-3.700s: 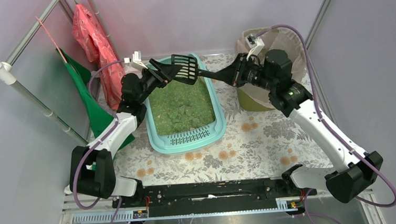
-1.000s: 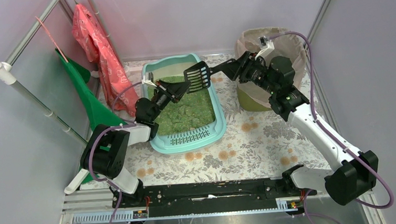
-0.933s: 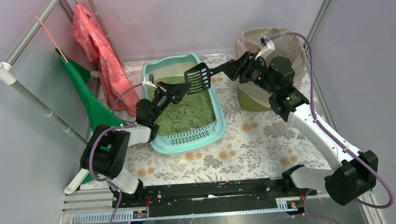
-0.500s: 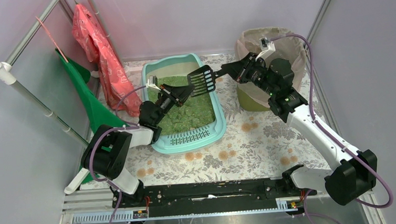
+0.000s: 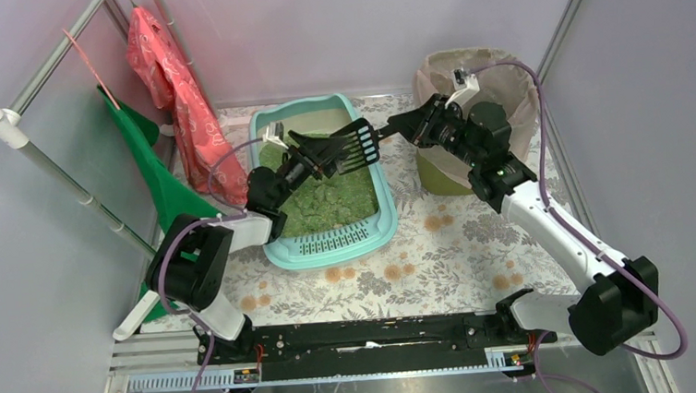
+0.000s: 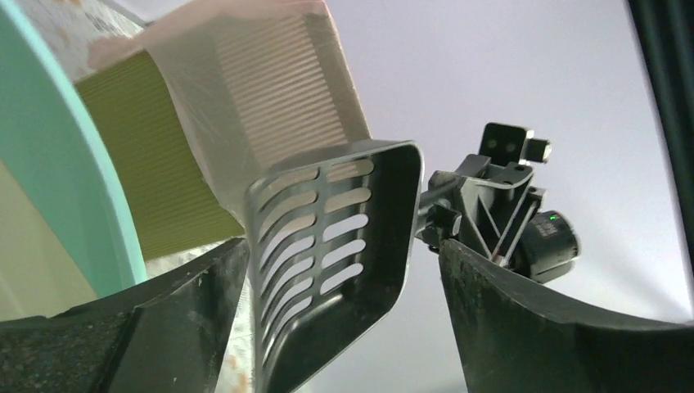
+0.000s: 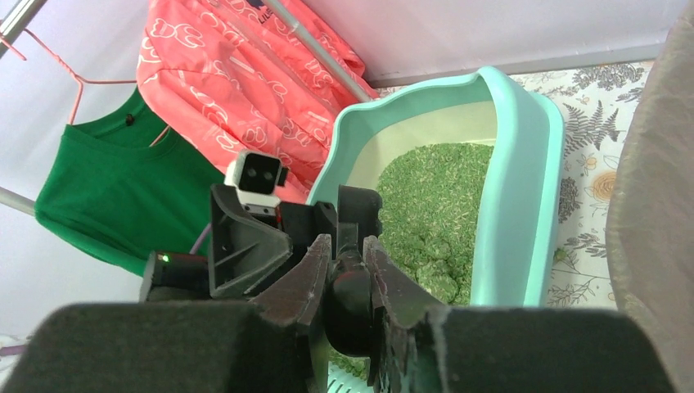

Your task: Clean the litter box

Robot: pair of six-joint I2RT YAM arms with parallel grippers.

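Top view. Litter box (image 5: 339,249) sits on the floral mat (image 5: 441,255), left of centre toward the back, with its grille step at the near end. Green granules (image 5: 330,198) fill it. Right gripper (image 5: 418,127) is clamped on the handle of a black slotted scoop (image 5: 352,146), whose head hangs over the box's far right part. Left gripper (image 5: 316,154) is raised over the granules, just beside the scoop head. An olive bin (image 5: 443,182) lined with a beige bag (image 5: 502,64) stands right of the box.

Left wrist view. Left jaws are spread wide, and the scoop head is between the fingers (image 6: 139,327); whether they touch cannot be told. The slots are bare. The bin's ribbed wall shows only here.

Right wrist view. Both fingers (image 7: 299,282) pinch the handle. Past the box hang a red garment (image 7: 237,90), its white print unreadable, and a green shirt (image 7: 106,188).
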